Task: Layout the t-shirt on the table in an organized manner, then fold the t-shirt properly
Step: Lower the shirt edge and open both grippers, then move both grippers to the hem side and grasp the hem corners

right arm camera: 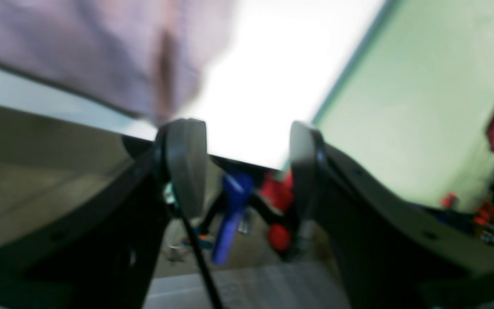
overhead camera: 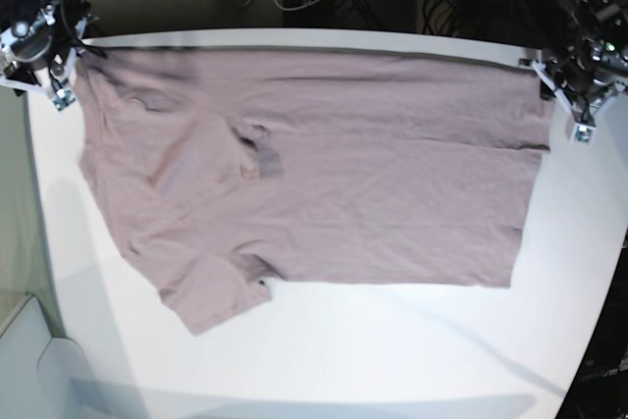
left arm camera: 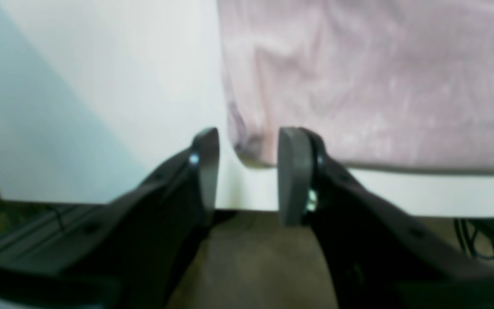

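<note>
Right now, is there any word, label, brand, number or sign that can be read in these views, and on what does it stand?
None can be read.
t-shirt: plain, no print; its neck label is too small to read.
table: bare white, no markings.

T-shirt (overhead camera: 324, 174): soft matt cloth, mauve-pink, wrinkled, lying along the table's far edge. Table (overhead camera: 392, 350): smooth white top, slightly glossy. Left gripper (left arm camera: 247, 171): matt black plastic fingers with smooth grey pads (left arm camera: 292, 176).
</note>
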Motion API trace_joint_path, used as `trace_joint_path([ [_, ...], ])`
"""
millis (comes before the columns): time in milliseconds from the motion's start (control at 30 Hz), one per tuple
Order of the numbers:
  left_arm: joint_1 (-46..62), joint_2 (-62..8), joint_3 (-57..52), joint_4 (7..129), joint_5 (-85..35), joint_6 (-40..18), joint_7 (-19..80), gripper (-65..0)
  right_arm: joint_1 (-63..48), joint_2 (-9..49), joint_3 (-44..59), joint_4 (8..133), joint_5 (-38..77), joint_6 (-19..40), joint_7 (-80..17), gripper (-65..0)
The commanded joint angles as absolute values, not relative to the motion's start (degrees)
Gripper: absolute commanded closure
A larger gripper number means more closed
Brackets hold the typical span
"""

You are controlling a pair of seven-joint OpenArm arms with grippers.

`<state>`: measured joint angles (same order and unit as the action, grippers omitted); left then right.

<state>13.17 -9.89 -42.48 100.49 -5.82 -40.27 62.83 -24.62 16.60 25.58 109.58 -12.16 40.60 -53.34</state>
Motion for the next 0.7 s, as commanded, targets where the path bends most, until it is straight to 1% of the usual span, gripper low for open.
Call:
trace_joint_path([
  [0, 12.97, -10.86, -42.77, 102.37, -6.20, -40.00, 61.93, -22.4, -24.31, 17.80, 26.07, 110.64, -12.62, 40.00, -53.05, -31.4],
  [100, 11.56, -10.86, -43.65, 103.16, -6.11, -40.00, 61.76, -22.4, -21.32, 18.59, 26.15, 110.55, -12.62, 40.00, -53.05, -31.4],
  [200, 7.43, -10.51, -46.73, 102.64, -5.67, -40.00, 61.76, -22.4, -18.24, 18.59, 26.07, 110.55, -12.62, 40.00, -53.05, -31.4],
  [333, 1.71, -10.42, -50.95, 102.55, -5.58, -40.00, 62.20, -22.5, -10.07, 17.98, 25.19, 110.20, -12.62, 40.00, -53.05, -31.9],
  [400, -0.31, -10.51, -51.74, 102.55, -5.58, -40.00, 62.46, -22.5, -4.88, 17.01, 23.16, 108.88, -12.62, 40.00, -53.05, -31.9],
  [500, -2.07, -10.77, -51.91, 102.55, -5.58, -40.00, 62.46, -22.5, 5.32, 16.57, 20.00, 103.16, -12.62, 40.00, -53.14, -31.9],
  [667, -2.33, -10.68, -52.00, 102.55, -5.58, -40.00, 62.20, -22.5, 19.91, 16.57, 13.76, 86.11, -12.62, 40.00, -53.05, -31.9],
])
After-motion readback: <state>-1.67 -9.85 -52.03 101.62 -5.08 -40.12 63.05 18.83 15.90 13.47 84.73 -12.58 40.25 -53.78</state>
